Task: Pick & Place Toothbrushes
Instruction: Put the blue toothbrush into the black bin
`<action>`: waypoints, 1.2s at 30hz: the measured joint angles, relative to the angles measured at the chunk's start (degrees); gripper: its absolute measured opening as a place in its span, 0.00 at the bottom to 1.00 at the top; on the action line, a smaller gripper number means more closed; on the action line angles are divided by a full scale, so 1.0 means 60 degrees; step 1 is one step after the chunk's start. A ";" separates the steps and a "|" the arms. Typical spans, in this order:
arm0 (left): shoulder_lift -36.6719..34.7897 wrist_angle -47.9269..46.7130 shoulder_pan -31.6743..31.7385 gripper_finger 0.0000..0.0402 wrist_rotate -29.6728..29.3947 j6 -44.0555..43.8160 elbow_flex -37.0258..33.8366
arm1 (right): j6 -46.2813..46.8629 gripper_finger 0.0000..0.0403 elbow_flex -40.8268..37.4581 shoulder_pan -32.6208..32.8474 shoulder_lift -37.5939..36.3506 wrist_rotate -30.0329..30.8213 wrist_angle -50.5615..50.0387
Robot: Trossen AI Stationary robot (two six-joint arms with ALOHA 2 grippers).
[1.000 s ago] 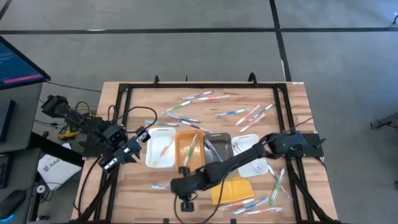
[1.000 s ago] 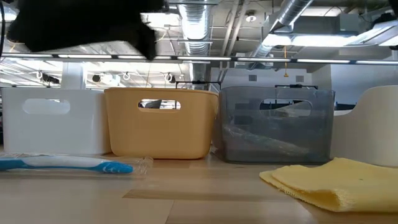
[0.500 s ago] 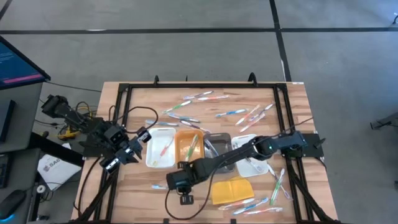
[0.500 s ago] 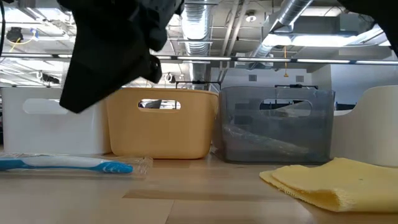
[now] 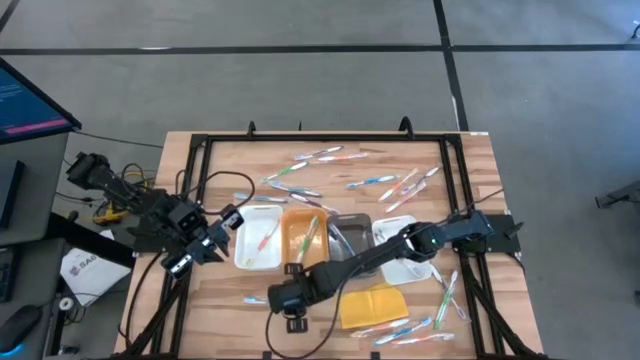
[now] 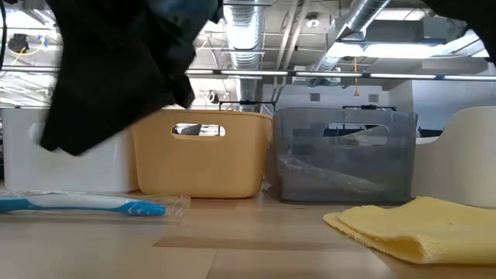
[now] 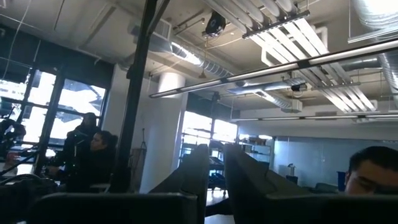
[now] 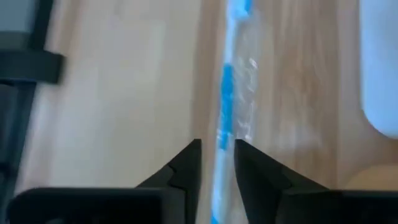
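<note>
Landmark: orange tray (image 5: pixel 303 240), middle of the wooden table (image 5: pixel 470 160).

Right arm reaches across the table, past the front of the orange tray. Right gripper (image 5: pixel 283 298) sits over the table just in front of the orange tray's front-left corner, above a blue-and-white toothbrush (image 8: pixel 225 106) in a clear wrapper. Wrist view: its fingers (image 8: pixel 186 163) stand a narrow gap apart, one on each side of the brush handle; nothing clamped, and contact with the handle cannot be told. Low view: the same toothbrush (image 6: pixel 81 204) lies flat on the table in front of the white tray (image 6: pixel 66 151), left of the orange tray, with the dark mass of the right arm hanging above it.

Left gripper (image 5: pixel 222 228) waits off the left side of the white tray (image 5: pixel 258 238), tilted up at the room. Its fingers (image 7: pixel 196 177) stand close with only a thin gap, holding nothing.

Other toothbrushes: one in the white tray (image 5: pixel 266 236), one in the orange tray (image 5: pixel 306 238), a loose scatter (image 5: pixel 385 182) behind the trays, another group (image 5: pixel 430 305) right of the yellow pad (image 5: pixel 375 303). Grey tray (image 5: pixel 345 238) is just right of the orange tray; a further white tray (image 5: pixel 400 262) is beyond it, partly under the right arm
</note>
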 joint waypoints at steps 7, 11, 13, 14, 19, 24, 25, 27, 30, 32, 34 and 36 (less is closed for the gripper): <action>0.0000 0.0008 0.0000 0.11 0.0002 0.0000 0.0000 | 0.0029 0.42 -0.0020 0.0005 0.0218 -0.0055 -0.0059; 0.0000 -0.0019 0.0000 0.11 0.0002 0.0000 0.0000 | 0.0103 0.48 -0.0015 0.0013 0.0252 -0.0071 0.0008; 0.0000 -0.0059 0.0002 0.11 0.0002 0.0000 0.0000 | 0.0130 0.49 -0.0006 0.0025 0.0282 -0.0092 0.0058; 0.0000 -0.0063 0.0000 0.11 0.0002 0.0000 0.0000 | 0.0143 0.49 -0.0006 0.0026 0.0288 -0.0115 0.0052; 0.0000 -0.0060 0.0000 0.11 0.0002 0.0000 0.0000 | 0.0137 0.44 -0.0013 0.0051 0.0291 0.0183 -0.0136; 0.0000 -0.0060 0.0000 0.11 0.0002 0.0000 0.0000 | -0.0150 0.40 0.0184 0.0081 0.0304 0.0501 -0.0478; 0.0000 -0.0056 0.0000 0.11 0.0002 0.0001 0.0000 | -0.0266 0.39 0.0184 0.0081 0.0302 0.0503 -0.0420; 0.0000 -0.0060 0.0000 0.11 0.0002 0.0000 0.0000 | -0.0619 0.39 0.0184 0.0085 0.0306 0.0504 -0.0439; 0.0000 -0.0060 0.0000 0.11 0.0002 0.0003 0.0000 | -0.1529 0.40 0.0184 0.0085 0.0283 0.0510 -0.0377; 0.0000 -0.0056 0.0000 0.11 0.0002 0.0000 0.0000 | -0.2654 0.41 0.0184 0.0087 0.0236 0.0521 -0.0357; 0.0000 -0.0059 0.0000 0.11 0.0002 0.0000 0.0000 | -0.4048 0.42 0.0184 0.0138 0.0215 0.0528 -0.0209; 0.0000 -0.0056 0.0001 0.11 0.0002 0.0000 0.0000 | -0.4538 0.43 0.0184 0.0205 0.0215 0.0532 -0.0051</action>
